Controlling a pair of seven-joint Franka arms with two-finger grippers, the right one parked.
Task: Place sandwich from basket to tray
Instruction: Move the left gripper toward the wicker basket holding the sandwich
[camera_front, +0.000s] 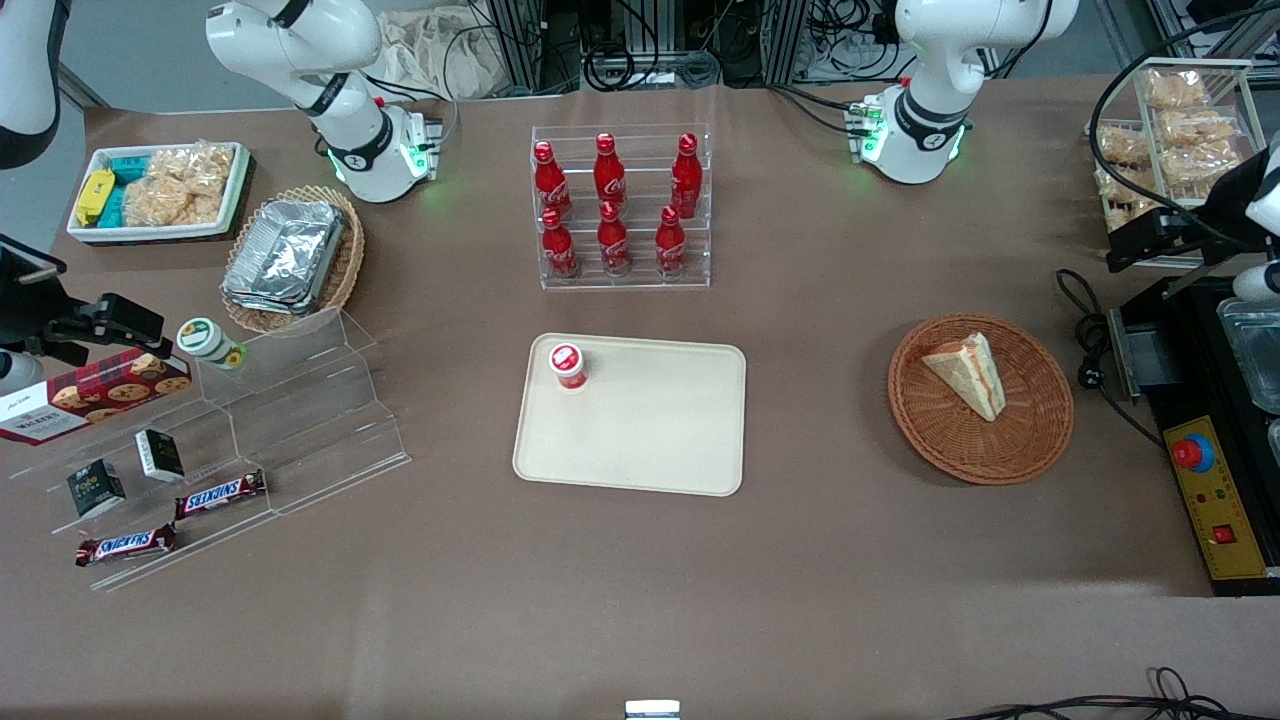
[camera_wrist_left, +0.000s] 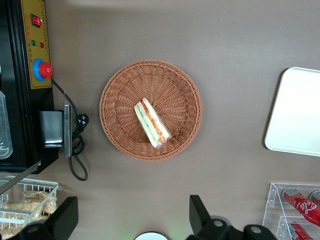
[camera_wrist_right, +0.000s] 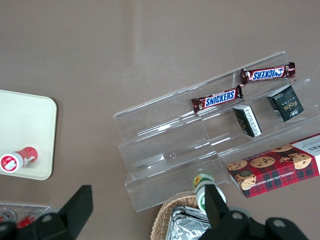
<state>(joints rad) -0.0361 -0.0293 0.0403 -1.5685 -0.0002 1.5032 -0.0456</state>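
Observation:
The sandwich, a white bread wedge with red and green filling, lies in the round reddish-brown basket. The basket stands toward the working arm's end of the table. The cream tray lies flat mid-table and carries a small red-capped bottle at a corner away from the front camera. My gripper hangs high above the table, beside the basket and farther from the front camera than it. It is open, fingers wide apart, nothing between them.
A black control box with a red button and a cable sits close beside the basket. A wire rack of snacks stands near the gripper. A clear rack of cola bottles stands farther from the front camera than the tray.

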